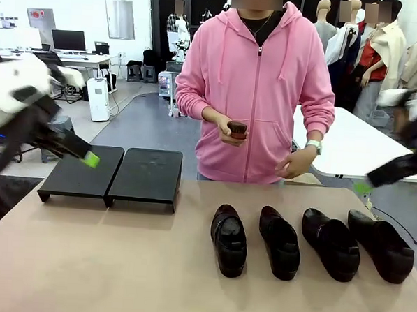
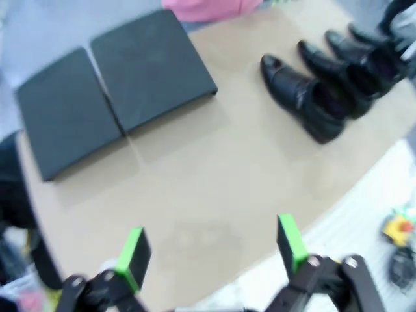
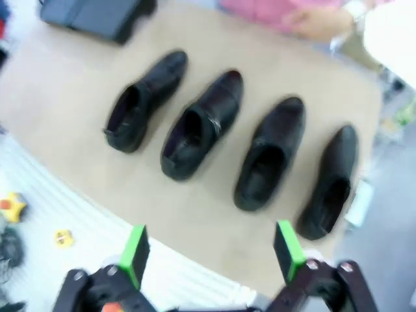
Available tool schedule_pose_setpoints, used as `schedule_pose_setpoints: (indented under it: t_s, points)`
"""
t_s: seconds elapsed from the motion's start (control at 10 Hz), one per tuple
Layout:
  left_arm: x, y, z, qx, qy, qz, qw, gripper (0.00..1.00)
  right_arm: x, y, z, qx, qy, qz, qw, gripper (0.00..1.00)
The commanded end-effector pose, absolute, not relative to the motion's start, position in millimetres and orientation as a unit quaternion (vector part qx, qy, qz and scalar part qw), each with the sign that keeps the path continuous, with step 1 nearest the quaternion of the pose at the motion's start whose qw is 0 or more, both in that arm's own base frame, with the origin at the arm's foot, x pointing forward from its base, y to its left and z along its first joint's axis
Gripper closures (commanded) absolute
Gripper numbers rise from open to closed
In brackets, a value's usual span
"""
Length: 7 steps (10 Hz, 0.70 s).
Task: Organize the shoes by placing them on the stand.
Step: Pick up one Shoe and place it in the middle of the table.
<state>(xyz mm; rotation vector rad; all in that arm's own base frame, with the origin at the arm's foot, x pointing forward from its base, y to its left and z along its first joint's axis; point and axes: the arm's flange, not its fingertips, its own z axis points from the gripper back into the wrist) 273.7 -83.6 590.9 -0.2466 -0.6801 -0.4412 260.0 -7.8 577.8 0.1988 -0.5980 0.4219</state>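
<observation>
Shoes: four black shoes (image 1: 279,241) lie side by side on the table (image 1: 119,263), none on the stand; they are below and ahead of your right claw (image 3: 210,249), well apart from its pads.
Long axis: each shoe runs away from that claw, heel nearer, toe beyond; the toes point at the person and lean a little toward your left.
Nearer arm: the right one; the end shoe (image 1: 380,245) lies closest under it.
Turn needed: in my judgement a small wrist roll, so the pads straddle a shoe's width.
Stand: the two black panels (image 1: 113,172) are beneath and ahead of your left claw (image 2: 211,244), well to the left of the shoes.
Claws: both are spread wide and hold nothing.
</observation>
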Motion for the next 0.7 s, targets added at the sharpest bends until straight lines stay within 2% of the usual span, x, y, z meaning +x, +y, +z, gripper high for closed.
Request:
schedule_pose_setpoints:
  t_s: [0.0,0.2,0.3,0.6]
  points:
    - [169.8,-11.1,486.9,-0.123,-0.328,-0.17,0.921,0.0,218.3,-55.5,568.9,0.096,-0.319,0.156,0.93,0.0]
    - [181.0,0.8,476.4,-0.113,-0.321,-0.167,0.926,0.0,219.9,-73.4,561.3,0.101,-0.358,0.103,0.923,0.0]
    - [225.8,-22.9,611.2,-0.13,-0.32,-0.177,0.922,0.0,215.3,-65.3,594.2,0.103,-0.324,0.143,0.93,0.0]
    - [225.8,-22.9,611.2,-0.13,-0.32,-0.177,0.922,0.0,215.3,-65.3,594.2,0.103,-0.324,0.143,0.93,0.0]
